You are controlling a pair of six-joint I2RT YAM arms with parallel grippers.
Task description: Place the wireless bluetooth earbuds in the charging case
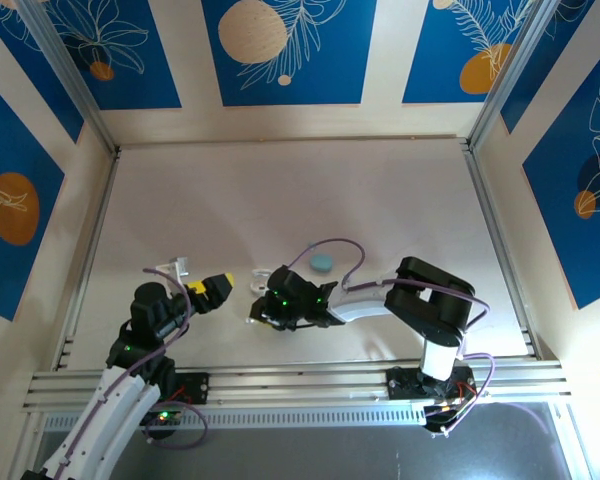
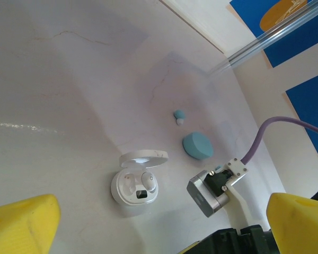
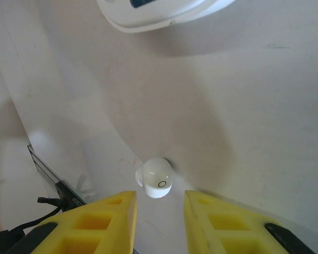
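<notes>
R end effector (image 3: 159, 197) apart, earbud (image 3: 156, 182) at tips; L end effector (image 1: 210, 287) apart; case (image 3: 164, 13) cropped

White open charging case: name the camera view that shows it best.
The left wrist view: the white charging case sits whole there, lid up, its inside facing the camera. The right wrist view catches just a cut-off edge of the case at the top. The top external view shows the case small and hard to read.
</notes>
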